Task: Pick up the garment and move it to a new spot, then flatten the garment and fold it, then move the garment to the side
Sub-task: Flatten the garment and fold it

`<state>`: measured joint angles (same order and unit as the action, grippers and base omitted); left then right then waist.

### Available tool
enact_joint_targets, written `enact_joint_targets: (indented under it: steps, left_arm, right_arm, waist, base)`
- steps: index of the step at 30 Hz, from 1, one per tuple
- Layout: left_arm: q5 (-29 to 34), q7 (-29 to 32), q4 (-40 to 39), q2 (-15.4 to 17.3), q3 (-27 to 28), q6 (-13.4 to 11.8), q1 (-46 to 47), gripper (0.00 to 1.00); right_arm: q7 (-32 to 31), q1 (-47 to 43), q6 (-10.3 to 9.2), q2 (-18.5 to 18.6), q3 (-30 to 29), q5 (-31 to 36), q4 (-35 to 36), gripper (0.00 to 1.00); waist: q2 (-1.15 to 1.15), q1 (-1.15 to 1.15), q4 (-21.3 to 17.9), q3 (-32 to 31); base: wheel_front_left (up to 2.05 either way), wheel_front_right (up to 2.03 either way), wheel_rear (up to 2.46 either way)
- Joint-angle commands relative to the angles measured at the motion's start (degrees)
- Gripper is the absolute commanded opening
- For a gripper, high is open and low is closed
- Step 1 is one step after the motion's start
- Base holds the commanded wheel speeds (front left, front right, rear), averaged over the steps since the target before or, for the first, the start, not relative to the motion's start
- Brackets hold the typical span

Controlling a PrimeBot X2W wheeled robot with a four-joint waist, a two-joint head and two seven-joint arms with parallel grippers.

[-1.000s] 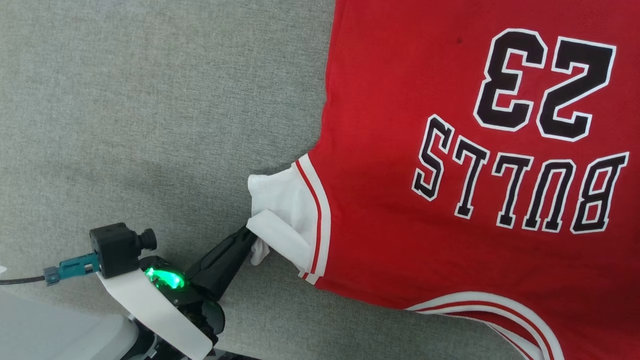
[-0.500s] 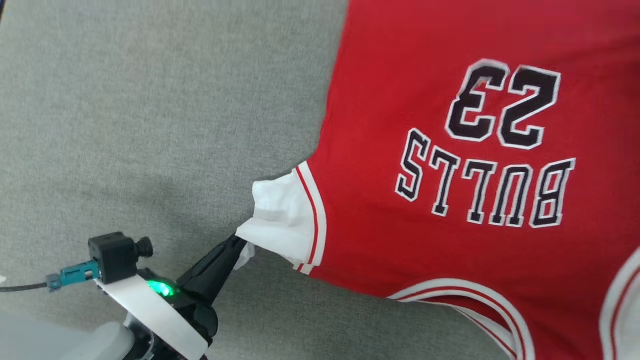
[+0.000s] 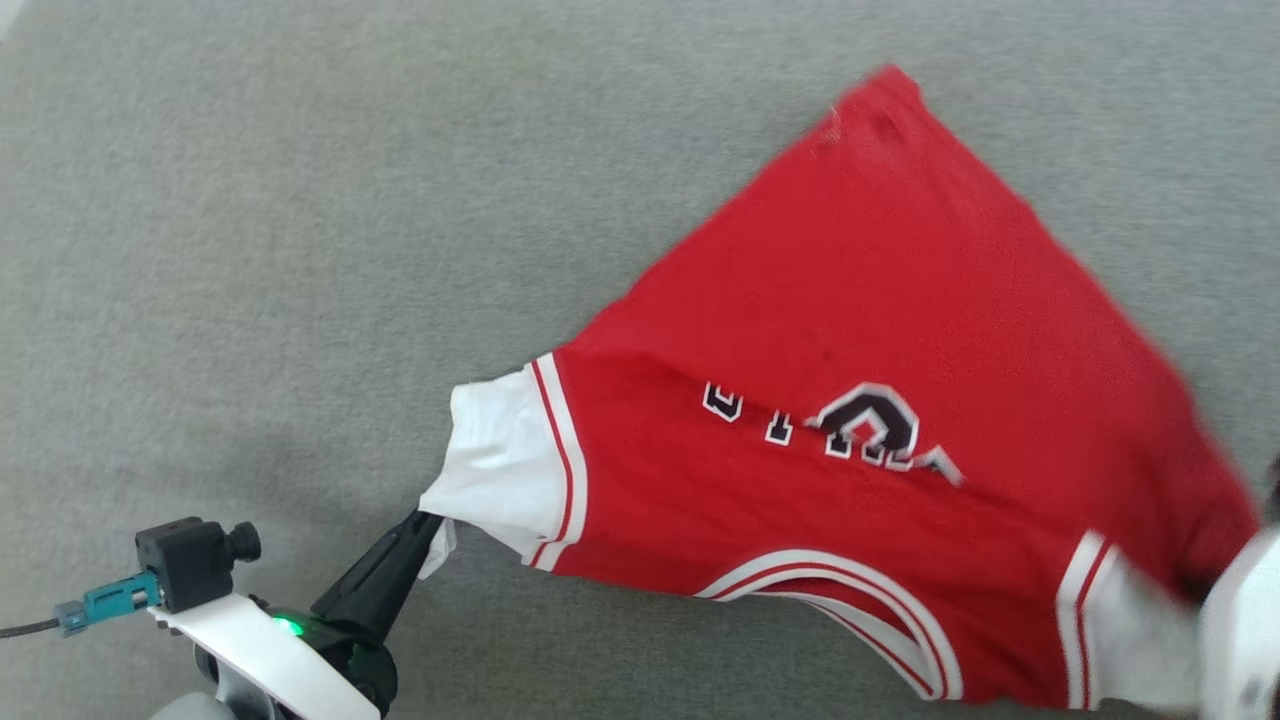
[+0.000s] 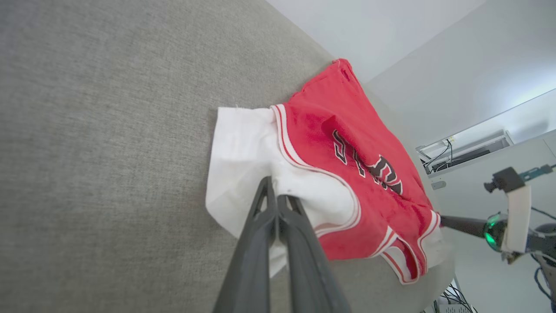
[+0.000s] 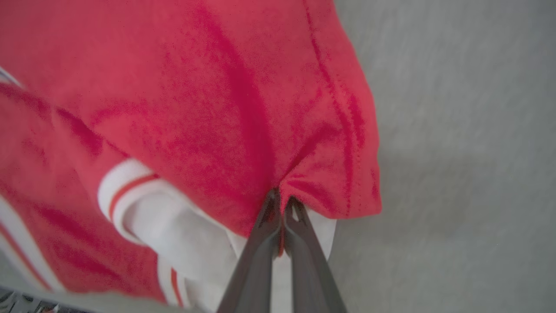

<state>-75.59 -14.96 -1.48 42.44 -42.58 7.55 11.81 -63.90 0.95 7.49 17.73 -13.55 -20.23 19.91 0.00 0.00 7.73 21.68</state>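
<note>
The garment, a red jersey T-shirt with white sleeve ends and black white-outlined print, is bunched and lifted at its near edge over the grey cloth surface. My left gripper is shut on the white left sleeve; the left wrist view has those fingers pinching white cloth. My right gripper is shut on a fold of red fabric above the other white sleeve. In the head view its pale arm sits at the lower right corner.
Grey fabric surface spreads to the left and behind the shirt. The left wrist view takes in the surface's far edge, a white wall and the right arm with its green light.
The camera has shifted. The shirt was pulled toward me and bunched, so the print has folded over; the far hem is now in view. The right gripper has closed on the red fabric.
</note>
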Motion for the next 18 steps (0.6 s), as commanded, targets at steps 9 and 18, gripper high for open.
enact_joint_targets:
  steps: [9, 18]
  left_arm:
    - [-0.05, -0.29, -0.11, 0.23, 1.62, -0.13, -1.9, 0.0]
    - [0.47, -0.29, -0.69, -0.12, 1.09, -0.13, -1.51, 0.0]
  right_arm:
    - [0.05, -17.96, 0.0, -6.3, 8.57, -2.5, 5.4, 0.0]
    - [3.29, -15.73, 0.0, -5.55, 4.68, -2.17, 11.98, 1.0]
  waist:
    - [0.0, 0.0, -3.94, -2.04]
    - [0.0, 0.0, -3.73, -2.27]
  base:
    - [0.0, 0.0, 0.0]
    - [0.0, 0.0, 0.0]
